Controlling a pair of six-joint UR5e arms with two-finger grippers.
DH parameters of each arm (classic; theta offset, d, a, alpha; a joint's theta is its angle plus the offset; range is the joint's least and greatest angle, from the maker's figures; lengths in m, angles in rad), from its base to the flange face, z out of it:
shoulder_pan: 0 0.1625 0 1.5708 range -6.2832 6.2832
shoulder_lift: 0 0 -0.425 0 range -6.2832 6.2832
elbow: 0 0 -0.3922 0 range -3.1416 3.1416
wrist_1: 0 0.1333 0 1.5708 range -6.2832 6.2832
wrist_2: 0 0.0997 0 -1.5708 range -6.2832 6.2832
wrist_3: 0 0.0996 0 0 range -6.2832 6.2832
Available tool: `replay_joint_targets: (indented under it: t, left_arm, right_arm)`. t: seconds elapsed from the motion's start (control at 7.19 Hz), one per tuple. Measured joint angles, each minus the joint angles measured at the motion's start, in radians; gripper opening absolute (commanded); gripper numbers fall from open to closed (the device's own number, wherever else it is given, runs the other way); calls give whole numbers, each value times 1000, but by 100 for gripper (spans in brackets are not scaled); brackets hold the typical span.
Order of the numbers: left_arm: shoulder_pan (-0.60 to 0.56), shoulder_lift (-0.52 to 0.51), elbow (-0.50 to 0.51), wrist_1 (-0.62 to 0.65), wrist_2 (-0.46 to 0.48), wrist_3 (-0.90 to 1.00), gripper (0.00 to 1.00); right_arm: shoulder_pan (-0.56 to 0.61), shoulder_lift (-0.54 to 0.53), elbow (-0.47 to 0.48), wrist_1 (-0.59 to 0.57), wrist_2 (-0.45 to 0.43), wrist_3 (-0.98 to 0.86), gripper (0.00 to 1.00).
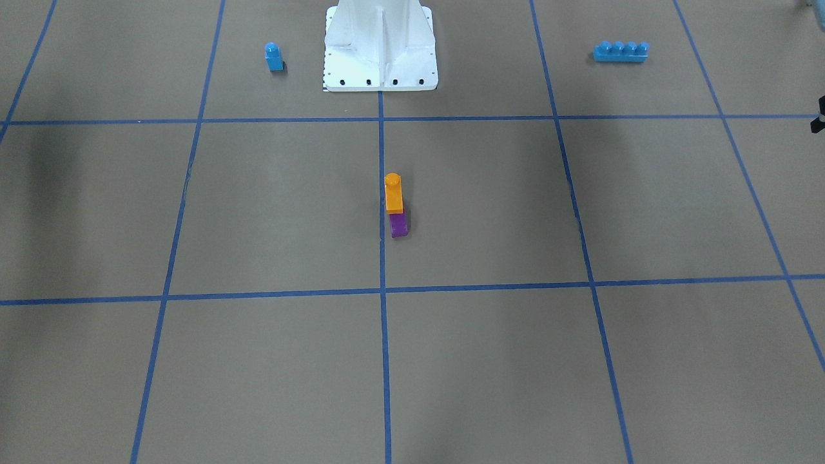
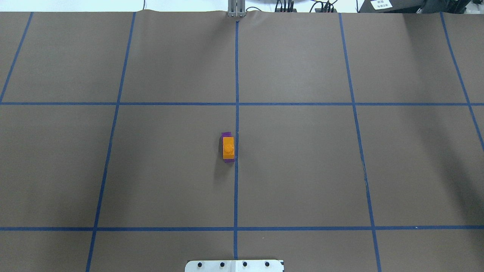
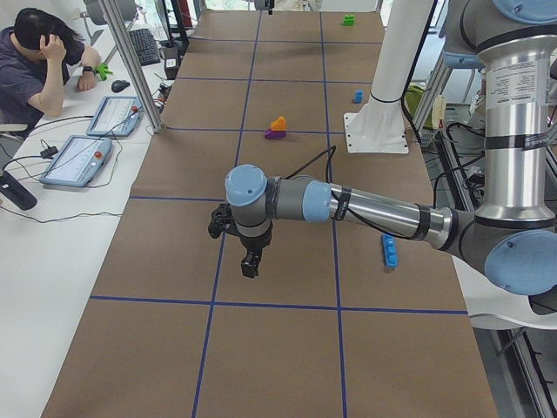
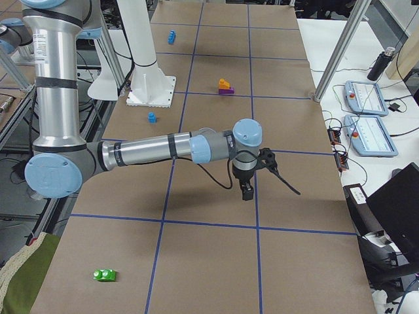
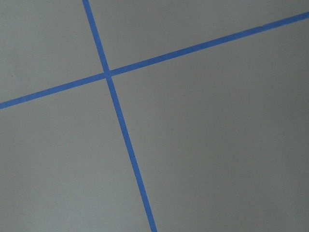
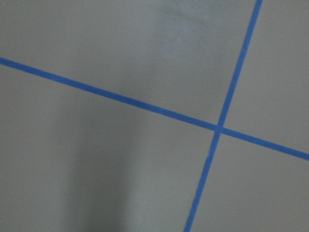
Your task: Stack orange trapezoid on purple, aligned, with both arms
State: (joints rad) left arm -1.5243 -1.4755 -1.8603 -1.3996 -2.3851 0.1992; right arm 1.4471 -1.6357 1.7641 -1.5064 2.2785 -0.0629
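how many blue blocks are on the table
2. The small blue block stands near the white base, on the robot's right side. The long blue brick lies on its left side. None looks hidden behind the arms.

On the table (image 1: 193, 361), the upper trapezoid (image 1: 394, 193) sits on the lower trapezoid (image 1: 399, 227). This stack is well in front of the robot's base plate (image 1: 380, 71), slightly to the robot's left of it. The single-stud block (image 1: 274, 57) stands near the base plate on the robot's right. The four-stud brick (image 1: 621, 51) lies farther off on the robot's left.
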Motion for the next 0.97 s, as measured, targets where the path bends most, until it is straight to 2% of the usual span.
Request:
replay_joint_targets:
  t: [0.14, 0.42, 0.56, 0.84, 0.97]
  left_arm:
    - [-13, 4, 16, -1, -1, 3, 100]
    - [-28, 7, 48, -4, 2, 12, 100]
    - [-40, 16, 55, -5, 13, 15, 100]
    - [-53, 49, 53, -31, 59, 18, 100]
    - [-54, 60, 57, -53, 67, 19, 100]
  right_arm:
    - [21, -57, -2, 49, -18, -12, 100]
    - [65, -104, -11, 82, -26, -18, 100]
    - [84, -103, -7, 54, -14, -19, 100]
    - [115, -48, 41, -132, 3, -22, 100]
    - [120, -37, 57, -176, 6, -22, 100]
